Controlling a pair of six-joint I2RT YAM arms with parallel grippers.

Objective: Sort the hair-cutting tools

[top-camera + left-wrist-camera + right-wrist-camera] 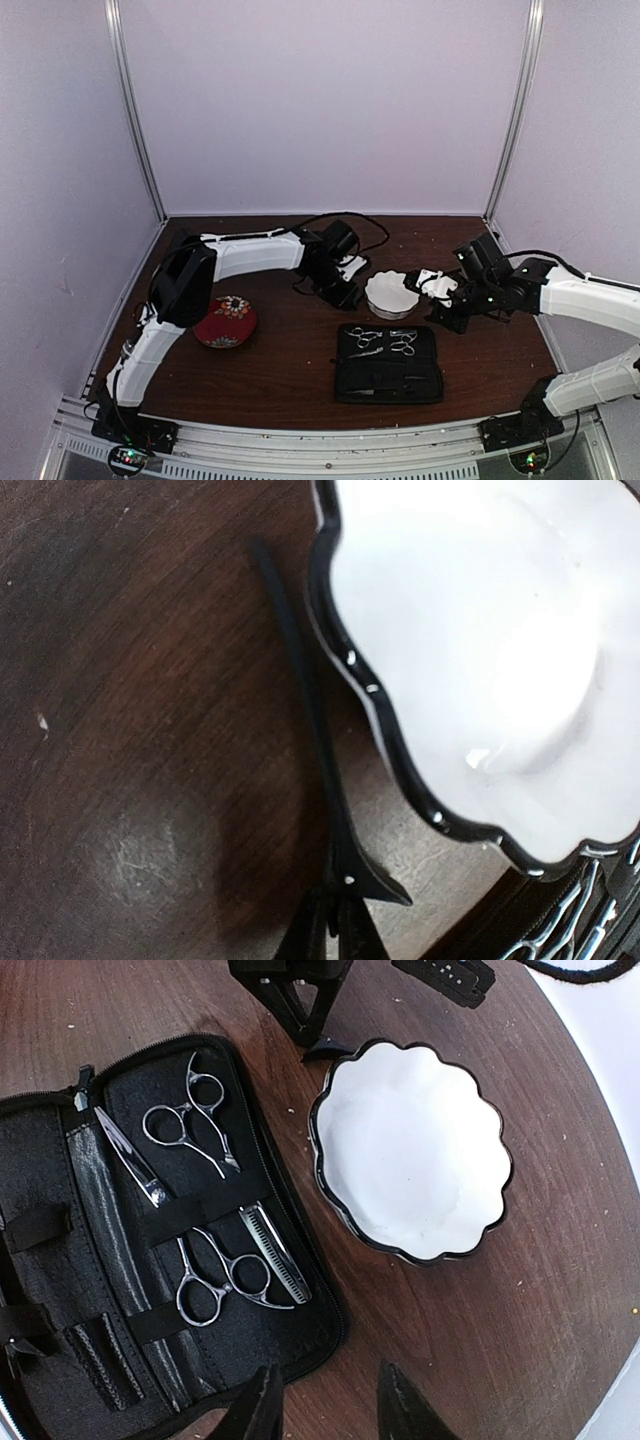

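Note:
A thin black clip point(305, 695) lies on the brown table along the rim of the white scalloped bowl point(352, 662). My left gripper point(338, 912) is shut on the clip's near, wider end. Two silver scissors point(190, 1125) point(235, 1272) sit strapped inside the open black zip case point(60, 1220). My right gripper point(330, 1410) hovers open and empty above the table at the case's corner, short of the bowl point(410, 1150).
A red flowered plate point(225, 320) sits at the left of the table, beside the left arm. The open case point(390, 385) lies at front centre, with the bowl point(392, 293) just behind it between the two grippers.

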